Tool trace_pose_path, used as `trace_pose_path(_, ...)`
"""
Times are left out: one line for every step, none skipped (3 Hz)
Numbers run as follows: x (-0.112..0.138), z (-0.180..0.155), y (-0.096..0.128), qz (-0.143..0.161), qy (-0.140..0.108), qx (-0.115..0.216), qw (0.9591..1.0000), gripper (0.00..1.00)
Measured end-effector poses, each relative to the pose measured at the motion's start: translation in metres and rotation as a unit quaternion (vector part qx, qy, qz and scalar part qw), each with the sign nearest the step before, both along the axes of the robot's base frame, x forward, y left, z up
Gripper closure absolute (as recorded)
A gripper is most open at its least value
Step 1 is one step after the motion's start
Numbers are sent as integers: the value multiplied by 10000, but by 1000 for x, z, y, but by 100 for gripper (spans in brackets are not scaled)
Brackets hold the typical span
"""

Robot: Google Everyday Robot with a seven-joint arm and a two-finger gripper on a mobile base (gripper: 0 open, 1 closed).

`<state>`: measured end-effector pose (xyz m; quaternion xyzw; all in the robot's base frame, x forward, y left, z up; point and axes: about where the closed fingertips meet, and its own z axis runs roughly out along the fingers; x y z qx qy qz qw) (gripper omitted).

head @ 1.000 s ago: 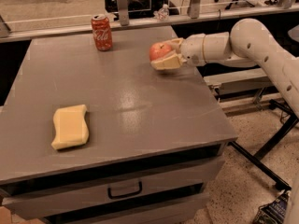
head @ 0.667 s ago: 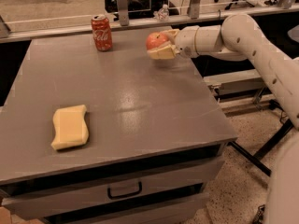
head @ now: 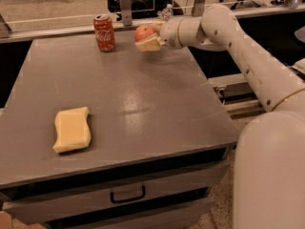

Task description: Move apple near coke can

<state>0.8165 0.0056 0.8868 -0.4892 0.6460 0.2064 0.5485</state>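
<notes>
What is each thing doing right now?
gripper: at the back of the table, jaws shut on the apple
apple: held in the gripper
coke can: standing upright, left of the apple
sponge: lying flat, front left
drawer: closed

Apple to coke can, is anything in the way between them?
Nothing visible. The tool, over the far edge of the table, grips the apple right of the coke can; only bare surface lies between. The sponge sits far off, front left.

End effector (head: pixel 147 38) tight around apple (head: pixel 144 31), arm outstretched
</notes>
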Motion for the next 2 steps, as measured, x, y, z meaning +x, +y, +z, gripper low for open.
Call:
trace_pose_path(21, -7, 18, -131, 83, -14, 9999, 100)
trace_pose_path(36, -14, 31, -234, 161, 12, 9996, 100)
